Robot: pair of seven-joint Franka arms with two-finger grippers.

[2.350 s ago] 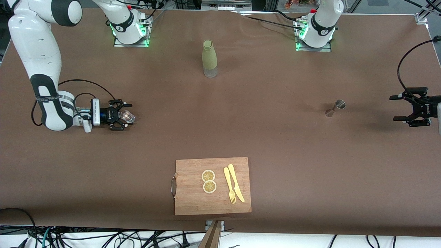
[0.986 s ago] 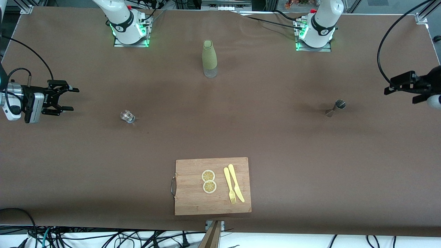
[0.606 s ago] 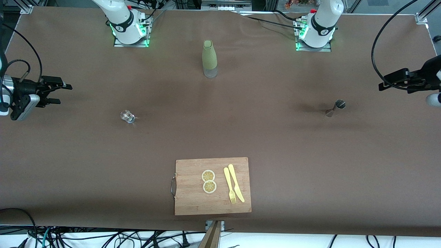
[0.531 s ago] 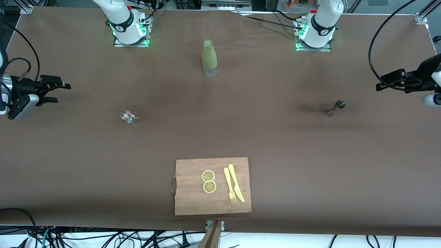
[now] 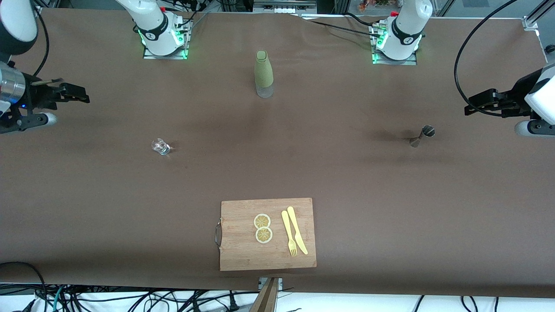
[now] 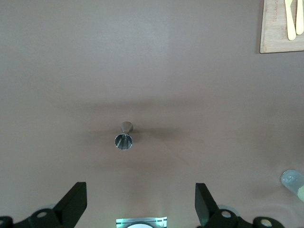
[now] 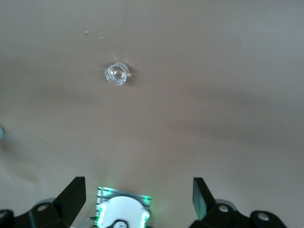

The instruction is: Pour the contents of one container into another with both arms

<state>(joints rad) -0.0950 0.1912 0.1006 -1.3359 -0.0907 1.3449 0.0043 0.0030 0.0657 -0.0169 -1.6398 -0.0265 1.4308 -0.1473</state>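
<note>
From the front camera, the tumbler (image 5: pixel 160 146) stands upright on the brown table (image 5: pixel 277 173) toward the right arm's end, with the right gripper (image 5: pixel 71 93) up in the air, well apart at about ten o'clock from it. The jigger (image 5: pixel 422 135) stands toward the left arm's end, and the left gripper (image 5: pixel 479 103) hangs near it at roughly two o'clock. In the left wrist view, the jigger (image 6: pixel 124 137) sits mouth-up around twelve o'clock of the left gripper (image 6: pixel 141 202), whose fingers (image 6: pixel 73 202) are spread wide with nothing between them. In the right wrist view, the tumbler (image 7: pixel 116 74) lies well clear of the right gripper (image 7: pixel 137 197), whose fingers (image 7: pixel 72 195) are likewise spread; whether it holds liquid I cannot tell.
</note>
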